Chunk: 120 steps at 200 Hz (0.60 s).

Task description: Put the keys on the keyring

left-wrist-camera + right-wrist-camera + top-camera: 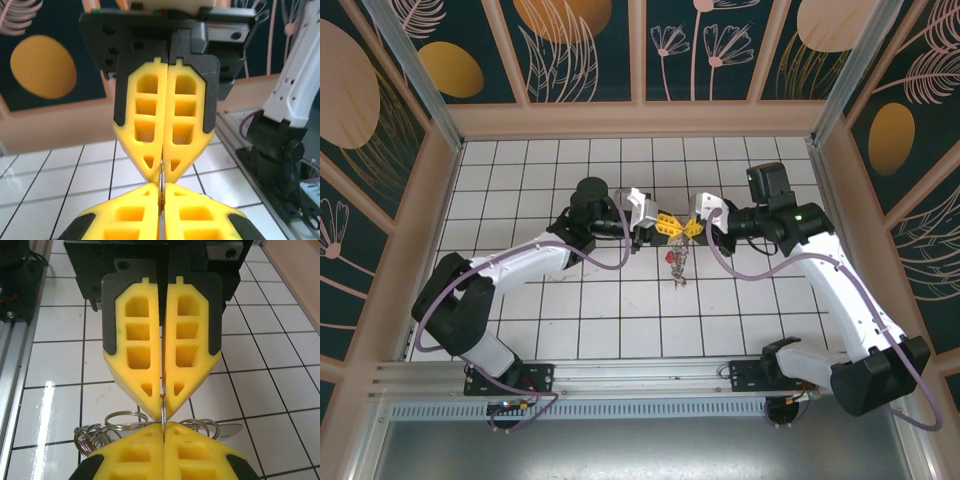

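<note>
Now my left gripper (668,226) and my right gripper (692,229) meet tip to tip above the middle of the white tiled table (520,320), well apart from both side edges. My left arm reaches in from the near left corner and my right arm from the near right corner. My right pair of yellow fingers is pressed together, my left pair is still slightly open, and both are around the same thing: the keyring (163,415), a thin silvery ring seen edge-on as a bright line. It runs straight from the seam of one pair into the seam of the other. Through my left wrist camera my own fingertips (131,212) sit at the bottom, the right gripper's fingers face them from above, and the ring's edge bridges the narrow gap between the two sets of tips. My right wrist camera gives the mirror of this: my own fingertips (135,452) below, the left gripper's above, the ring between. Just behind my right fingertips several silvery wire loops (124,419) fan out to either side of the pinched ring, bunched more thickly on the left. Whether they are threaded onto it I cannot tell. From above, the keys (678,265) show as a small dark tangle with a fleck of red directly beneath the meeting point, on the side toward the near edge. They are too small to pick apart, and I cannot tell whether they touch the tiles.
</note>
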Available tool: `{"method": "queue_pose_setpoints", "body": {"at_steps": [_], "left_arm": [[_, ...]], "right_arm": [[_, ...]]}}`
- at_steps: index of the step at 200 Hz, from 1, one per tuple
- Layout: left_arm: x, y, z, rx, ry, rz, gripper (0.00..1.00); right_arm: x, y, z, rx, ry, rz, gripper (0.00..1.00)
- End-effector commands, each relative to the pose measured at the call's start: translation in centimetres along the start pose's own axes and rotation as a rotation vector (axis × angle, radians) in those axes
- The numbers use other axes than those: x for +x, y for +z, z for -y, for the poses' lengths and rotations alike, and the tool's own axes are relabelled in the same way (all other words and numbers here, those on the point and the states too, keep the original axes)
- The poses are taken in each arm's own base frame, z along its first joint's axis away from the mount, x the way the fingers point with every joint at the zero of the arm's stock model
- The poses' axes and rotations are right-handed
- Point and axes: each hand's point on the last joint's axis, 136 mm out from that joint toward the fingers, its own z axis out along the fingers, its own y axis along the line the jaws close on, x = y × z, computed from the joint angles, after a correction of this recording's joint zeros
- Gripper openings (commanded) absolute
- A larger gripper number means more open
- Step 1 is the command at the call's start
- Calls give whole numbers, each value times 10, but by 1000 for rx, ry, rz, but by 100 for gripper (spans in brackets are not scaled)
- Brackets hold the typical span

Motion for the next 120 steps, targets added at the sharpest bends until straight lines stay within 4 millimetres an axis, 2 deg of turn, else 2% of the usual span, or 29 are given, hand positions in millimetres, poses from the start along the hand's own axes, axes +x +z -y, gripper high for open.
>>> {"method": "queue_pose_setpoints", "body": {"at_steps": [1,7,33,61,91,120], "left_arm": [[49,-10,-2,-45,-13,-256,4],[53,-11,-2,-45,-17,-280,0],[58,-10,-5,-54,-32,-294,0],[60,-5,-9,-55,-62,-279,0],[53,1,-13,-45,-62,-212,0],[36,7,-15,-16,-45,-135,0]], "right_arm": [[-15,-5,9,40,-36,-1,0],[-18,-5,11,41,-41,6,0],[-32,-2,16,41,-65,56,0],[-48,-10,13,45,-110,124,0],[-60,-18,11,80,-162,184,0],[-56,-11,6,36,-135,193,0]]}}
